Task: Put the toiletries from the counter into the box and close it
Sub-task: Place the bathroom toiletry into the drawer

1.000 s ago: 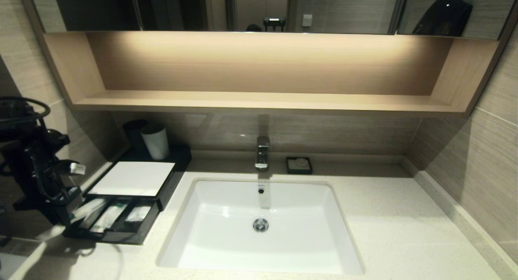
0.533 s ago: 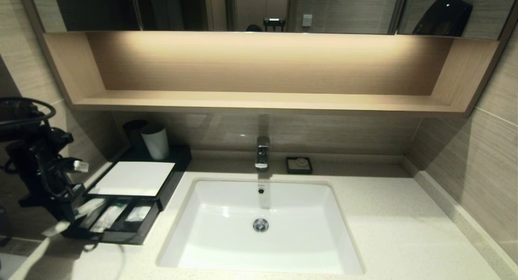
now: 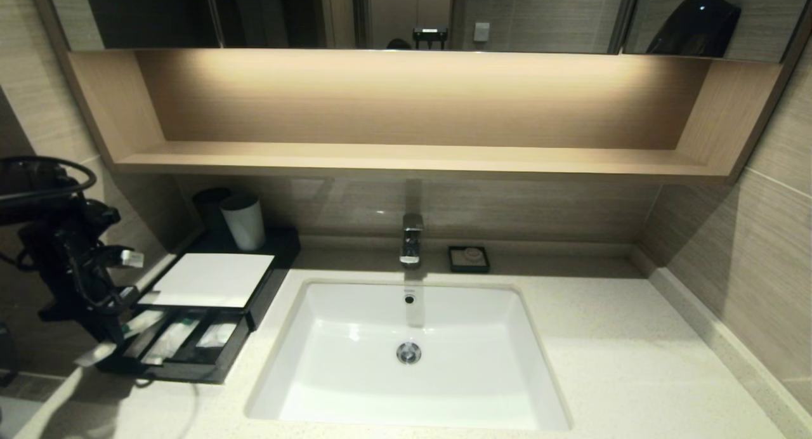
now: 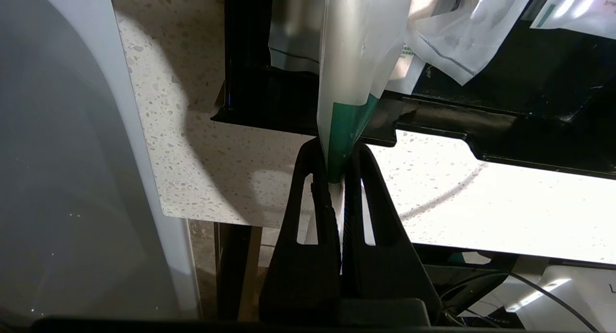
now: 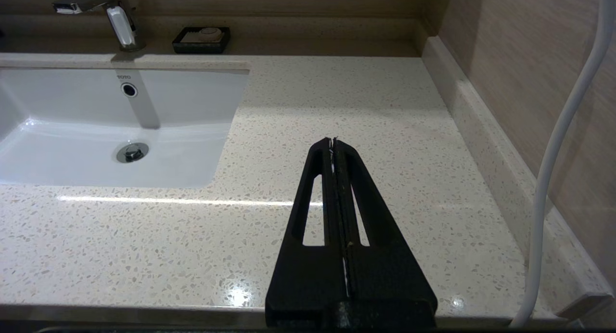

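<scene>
Toiletries in clear plastic wrap are the focus: one slim packet (image 4: 358,73) with a green end is pinched at that end between the closed fingers of the left gripper (image 4: 337,172). From the wrist view, the rest of the packet reaches over the black front edge of the open drawer (image 4: 433,116), where other packets (image 4: 462,30) already lie in the compartments. The head view shows the left gripper (image 3: 117,337) at the counter's left end, just beside the drawer's left corner, with the packet (image 3: 136,325) angled into the leftmost compartment.

The box (image 3: 209,279) sits on the counter (image 3: 609,337) left of the white basin (image 3: 406,350); it has a flat white top, and its drawer is pulled out toward the robot. A white cup (image 3: 242,221) stands behind it.

The right gripper (image 5: 333,143) is shut and empty, parked above bare counter to the right of the basin, well apart from the work.

Step in hand, by my reading: placing this packet into the drawer. Next move prob. needs the packet's whole length over the compartment (not hung up on the front edge) before the fingers let go. After that, the drawer must be pushed shut w/o packets sticking out.
</scene>
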Tool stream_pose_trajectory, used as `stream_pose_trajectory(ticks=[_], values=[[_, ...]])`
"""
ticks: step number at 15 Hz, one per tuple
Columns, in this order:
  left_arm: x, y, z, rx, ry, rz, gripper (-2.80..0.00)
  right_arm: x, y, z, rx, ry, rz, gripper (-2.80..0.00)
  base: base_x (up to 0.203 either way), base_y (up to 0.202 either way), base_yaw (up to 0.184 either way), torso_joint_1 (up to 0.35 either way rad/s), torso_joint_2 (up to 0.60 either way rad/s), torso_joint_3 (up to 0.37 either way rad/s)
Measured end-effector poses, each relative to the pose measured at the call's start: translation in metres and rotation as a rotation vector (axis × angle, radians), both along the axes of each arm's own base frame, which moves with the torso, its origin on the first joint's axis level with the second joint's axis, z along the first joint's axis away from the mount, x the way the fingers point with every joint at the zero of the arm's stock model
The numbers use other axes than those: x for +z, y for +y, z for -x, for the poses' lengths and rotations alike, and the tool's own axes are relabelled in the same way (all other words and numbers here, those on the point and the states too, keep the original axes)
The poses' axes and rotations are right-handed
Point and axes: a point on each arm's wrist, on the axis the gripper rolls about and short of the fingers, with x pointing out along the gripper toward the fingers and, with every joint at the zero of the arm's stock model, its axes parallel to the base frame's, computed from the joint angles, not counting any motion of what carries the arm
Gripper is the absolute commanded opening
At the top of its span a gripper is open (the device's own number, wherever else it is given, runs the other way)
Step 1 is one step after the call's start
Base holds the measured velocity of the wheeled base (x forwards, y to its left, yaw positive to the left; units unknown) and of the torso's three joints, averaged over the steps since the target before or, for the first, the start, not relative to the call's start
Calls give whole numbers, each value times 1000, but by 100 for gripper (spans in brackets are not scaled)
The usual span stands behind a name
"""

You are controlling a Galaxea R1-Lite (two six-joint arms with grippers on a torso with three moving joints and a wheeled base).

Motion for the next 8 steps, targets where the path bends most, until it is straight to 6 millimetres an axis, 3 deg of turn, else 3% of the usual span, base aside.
stream_pose_trajectory(ticks=[8], values=[[-4,-2,-5,-8,-17,-7,-280,0,0,0,0,0,0,-280,0,0,0,0,0,0]])
